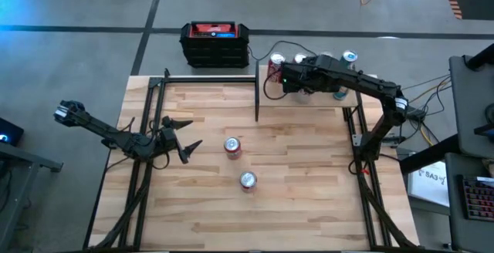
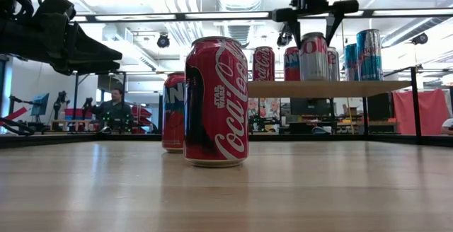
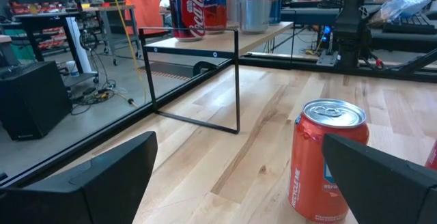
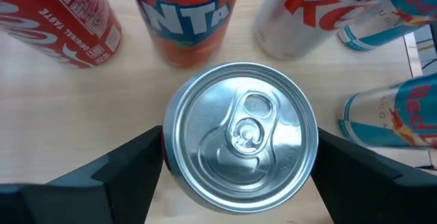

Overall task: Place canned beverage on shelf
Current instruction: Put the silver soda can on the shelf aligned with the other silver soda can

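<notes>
The shelf [image 1: 309,99] stands at the table's far right and bears several cans. My right gripper [image 4: 240,159] hangs over it, pointing steeply down, shut on a silver-topped can [image 4: 240,138] that stands among a Coca-Cola can [image 4: 65,19], a Fanta can [image 4: 184,19] and a Diet Coke can [image 4: 307,19]. Two more cans stand on the tabletop: a red Coca-Cola can [image 2: 216,101] nearer the front and an orange one [image 3: 328,159] behind it. My left gripper [image 1: 193,133] waits open at the left, level, pointing toward the orange can and apart from it. My right gripper pinches the can between its two fingers, one on each side of the wall just under the top rim [image 4: 166,157]. The fingers come from above, slanting down. The can stays upright, its bottom [image 2: 313,78] level with the shelf board; whether it rests there I cannot tell.
A black-and-red box [image 1: 214,43] sits beyond the table's far edge. Two tall blue cans [image 2: 368,55] stand at the shelf's right end, close to the held can. Thin black posts [image 3: 237,80] carry the shelf. Bare wood lies along the table's near edge [image 1: 247,230].
</notes>
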Motion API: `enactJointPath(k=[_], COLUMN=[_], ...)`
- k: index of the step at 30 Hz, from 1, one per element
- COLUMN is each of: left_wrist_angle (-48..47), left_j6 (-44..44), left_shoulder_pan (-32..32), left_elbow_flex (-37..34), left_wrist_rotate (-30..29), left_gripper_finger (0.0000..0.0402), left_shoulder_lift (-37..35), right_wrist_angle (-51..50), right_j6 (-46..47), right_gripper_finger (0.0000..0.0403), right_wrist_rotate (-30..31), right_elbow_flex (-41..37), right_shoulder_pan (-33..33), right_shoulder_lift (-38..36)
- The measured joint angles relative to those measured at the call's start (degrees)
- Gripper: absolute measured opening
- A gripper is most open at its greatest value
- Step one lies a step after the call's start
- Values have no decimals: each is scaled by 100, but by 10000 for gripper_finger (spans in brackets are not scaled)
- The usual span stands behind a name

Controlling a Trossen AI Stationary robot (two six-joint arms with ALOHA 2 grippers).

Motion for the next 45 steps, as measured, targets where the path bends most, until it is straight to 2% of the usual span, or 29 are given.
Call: enactJointPath(k=[14,22,45], left_wrist_angle=[0,0,0], left_j6=[-2,0,0], left_shoulder_pan=[2,2,2], left_elbow_flex=[0,0,0], left_wrist_rotate=[-1,-2,-2], left_gripper_finger=[400,400,400], left_shoulder_lift=[-2,0,0], right_wrist_angle=[-2,17,-7], right_j6=[1310,1613,1724], right_gripper_finger=[323,323,322], right_wrist_rotate=[870,1522,1639], right_elbow_flex=[-798,-1126,-1205], right_shoulder_pan=[762,828,825], right_shoulder_lift=[-341,-343,-357])
